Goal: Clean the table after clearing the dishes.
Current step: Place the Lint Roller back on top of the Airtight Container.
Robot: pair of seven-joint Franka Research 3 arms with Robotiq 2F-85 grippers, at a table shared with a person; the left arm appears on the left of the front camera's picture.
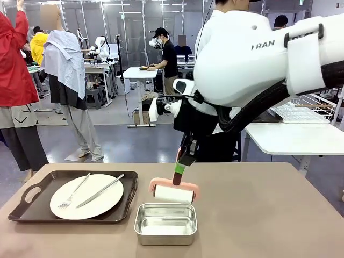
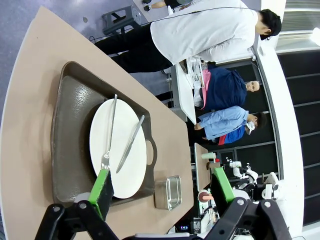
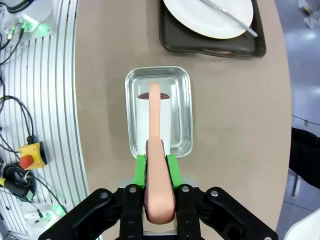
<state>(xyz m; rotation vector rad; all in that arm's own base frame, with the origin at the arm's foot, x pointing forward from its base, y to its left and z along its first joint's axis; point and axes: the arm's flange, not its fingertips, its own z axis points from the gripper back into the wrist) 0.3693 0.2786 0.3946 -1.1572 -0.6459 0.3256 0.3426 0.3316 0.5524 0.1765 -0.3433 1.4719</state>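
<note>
Holding a pink-handled roller [image 1: 173, 192] by its stem, the right fingers [image 3: 140, 171] are clamped on the handle, one green pad on each side. The white roll hangs in the air above the steel pan [image 1: 165, 236], near the middle of the bench [image 1: 258, 215]. The roll touches neither pan nor bench. The left fingers [image 2: 101, 186] stand wide apart with nothing between them, held off to the side of the dark tray [image 1: 37, 214] on the robot's left part of the bench. On that tray lies a white plate [image 1: 105, 201] carrying a fork [image 1: 75, 191] and a knife [image 1: 100, 191], loose and side by side.

Hazards, as judged from this arrangement:
- **Premature cleaning.** The tray is not yet cleared, so a stroke towards the left would run the roll into the tray wall.
- **Sliding cutlery.** Nothing restrains the fork and knife, so a tray lifted by one end and tilted would let them slip off the smooth plate.
- **Dragged pan.** The pan looks light, and a roll catching its rim could push it across the bench.
- **Pivoting handle.** The handle is pinched across a narrow stem, so pressing down on the roll may turn it between the pads.
</note>
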